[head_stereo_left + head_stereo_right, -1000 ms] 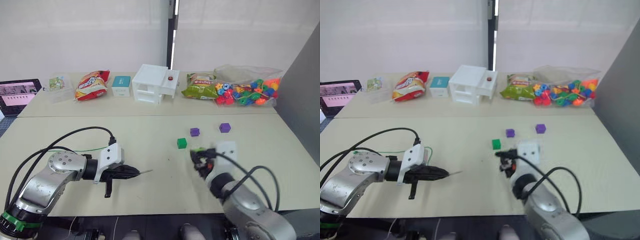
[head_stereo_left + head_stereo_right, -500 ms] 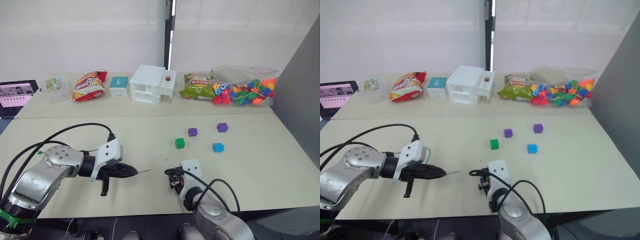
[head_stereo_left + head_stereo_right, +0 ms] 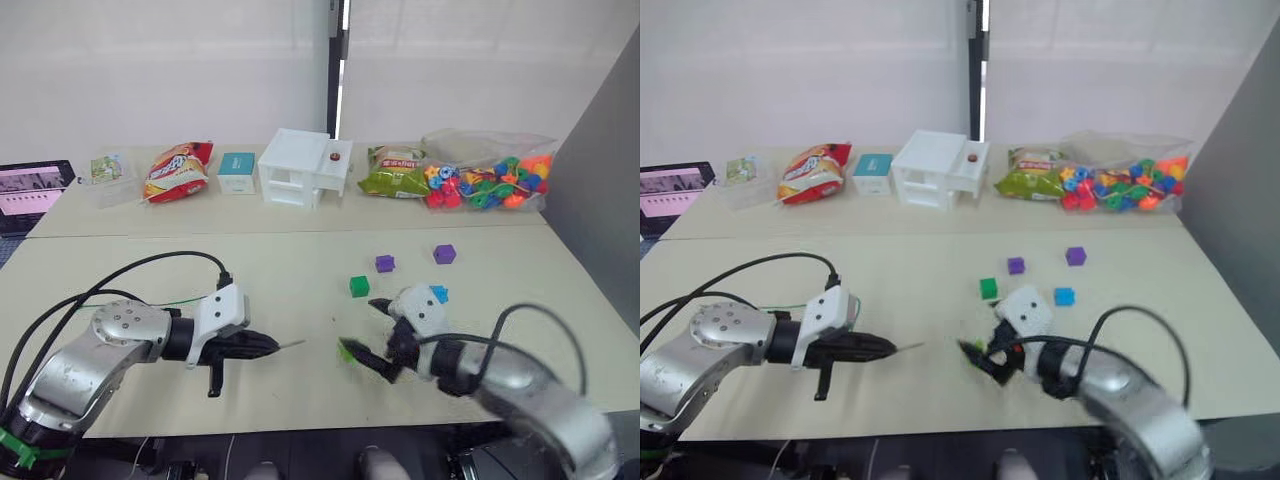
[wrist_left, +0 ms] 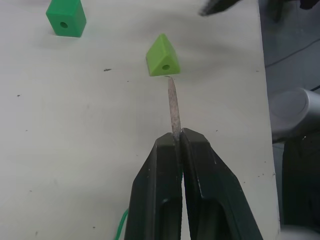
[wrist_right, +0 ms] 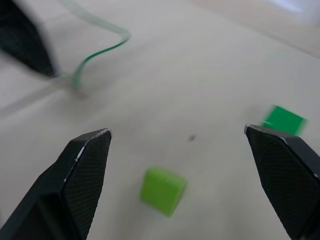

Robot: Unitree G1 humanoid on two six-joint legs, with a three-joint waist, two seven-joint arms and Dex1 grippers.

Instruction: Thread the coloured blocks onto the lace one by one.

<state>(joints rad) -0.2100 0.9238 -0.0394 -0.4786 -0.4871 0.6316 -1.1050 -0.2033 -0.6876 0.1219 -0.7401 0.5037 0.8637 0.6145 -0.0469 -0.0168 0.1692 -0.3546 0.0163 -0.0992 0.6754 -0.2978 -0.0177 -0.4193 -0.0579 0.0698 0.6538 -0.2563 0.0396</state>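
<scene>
Left wrist view shows our left gripper (image 4: 176, 142) pinching the lace (image 4: 173, 107) tip just short of the lime block (image 4: 163, 56), our right gripper (image 5: 182, 145) spread wide above it, none of the coloured blocks threaded yet

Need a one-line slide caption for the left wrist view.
Left tool, shut on the lace's stiff grey tip, aims it at the small lime green plastic triangular prism.

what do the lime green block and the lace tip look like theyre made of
Lime green block: likely moulded plastic, going by its smooth, evenly coloured faces, crisp edges and clean round hole. Lace tip: a stiff, straight greyish needle with a rough, speckled matte surface; plastic or coated fibre, hard to tell.
</scene>
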